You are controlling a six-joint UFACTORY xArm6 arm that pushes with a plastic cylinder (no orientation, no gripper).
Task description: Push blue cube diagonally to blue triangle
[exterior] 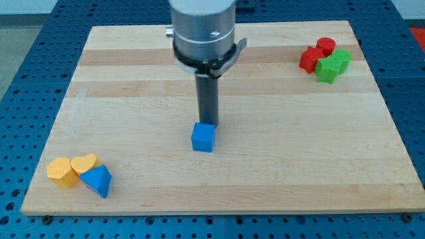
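Pushing has begun: our tip [208, 124] sits just behind the blue cube [203, 138] at mid surface [279, 166]. We have no claw. Next we push it near-left toward the blue triangle [98, 180].

Red blocks [315, 55] touching a green block [332, 65]; two yellow blocks [72, 170] bottom left.

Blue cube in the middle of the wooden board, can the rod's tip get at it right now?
Probably yes. My tip sits right at the blue cube's top edge, seemingly touching it, with nothing between them. The blue triangle lies far toward the view's bottom left.
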